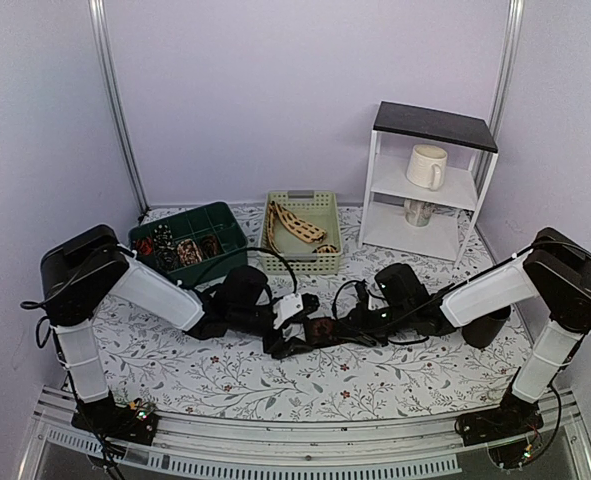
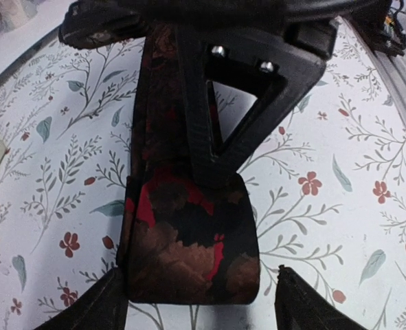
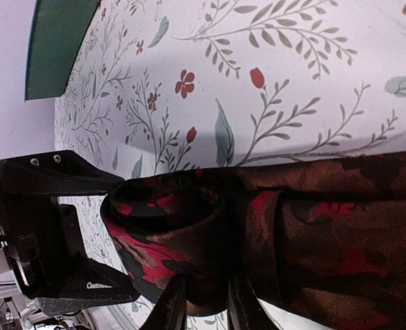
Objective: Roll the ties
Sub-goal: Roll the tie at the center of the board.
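A dark brown-black tie with red patches (image 2: 189, 240) lies on the floral tablecloth, its near end wound into a loose roll (image 3: 165, 227). My left gripper (image 2: 199, 275) is open, one finger on each side of the roll without gripping it. My right gripper (image 3: 206, 282) is shut on the wall of the roll, and its black finger frame (image 2: 237, 103) stands over the tie in the left wrist view. From above, the two grippers (image 1: 283, 340) (image 1: 340, 328) meet at the table's middle over the tie (image 1: 318, 330). The rest of the tie runs flat away from the roll (image 3: 347, 240).
A dark green divided bin (image 1: 150, 236) holds small rolled ties at the back left. Next to it, a light green basket (image 1: 320, 264) holds a beige patterned tie (image 1: 293, 222). A white shelf unit (image 1: 427, 130) with two mugs stands at the back right.
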Robot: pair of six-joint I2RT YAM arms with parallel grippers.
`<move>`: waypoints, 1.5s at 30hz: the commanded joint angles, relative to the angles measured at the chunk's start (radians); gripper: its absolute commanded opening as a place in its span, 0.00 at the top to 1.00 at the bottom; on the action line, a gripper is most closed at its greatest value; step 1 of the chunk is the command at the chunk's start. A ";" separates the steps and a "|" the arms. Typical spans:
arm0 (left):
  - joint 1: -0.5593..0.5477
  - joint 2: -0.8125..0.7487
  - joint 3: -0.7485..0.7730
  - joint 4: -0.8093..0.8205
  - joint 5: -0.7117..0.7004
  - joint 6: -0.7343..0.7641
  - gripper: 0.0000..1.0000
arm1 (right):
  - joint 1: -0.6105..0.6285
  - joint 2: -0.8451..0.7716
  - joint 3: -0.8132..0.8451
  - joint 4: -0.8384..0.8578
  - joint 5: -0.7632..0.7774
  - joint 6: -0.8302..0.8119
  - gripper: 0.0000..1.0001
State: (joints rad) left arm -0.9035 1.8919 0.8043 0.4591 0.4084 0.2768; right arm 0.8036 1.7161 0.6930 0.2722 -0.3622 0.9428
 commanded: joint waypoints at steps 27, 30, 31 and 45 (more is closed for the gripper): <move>-0.011 0.124 0.167 -0.198 0.059 0.215 0.49 | -0.026 0.063 0.074 -0.031 -0.019 -0.066 0.77; -0.011 0.119 0.170 -0.203 0.034 0.203 0.47 | -0.026 0.077 0.082 -0.031 -0.029 -0.076 0.77; -0.011 0.116 0.170 -0.200 0.012 0.196 0.43 | -0.026 0.079 0.083 -0.033 -0.031 -0.080 0.77; 0.006 -0.074 0.015 -0.133 -0.116 0.071 0.32 | -0.023 0.143 0.139 -0.030 -0.056 -0.063 0.78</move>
State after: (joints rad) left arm -0.9031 1.8751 0.8677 0.2989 0.3332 0.4057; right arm 0.7834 1.8126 0.7994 0.2535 -0.4129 0.8780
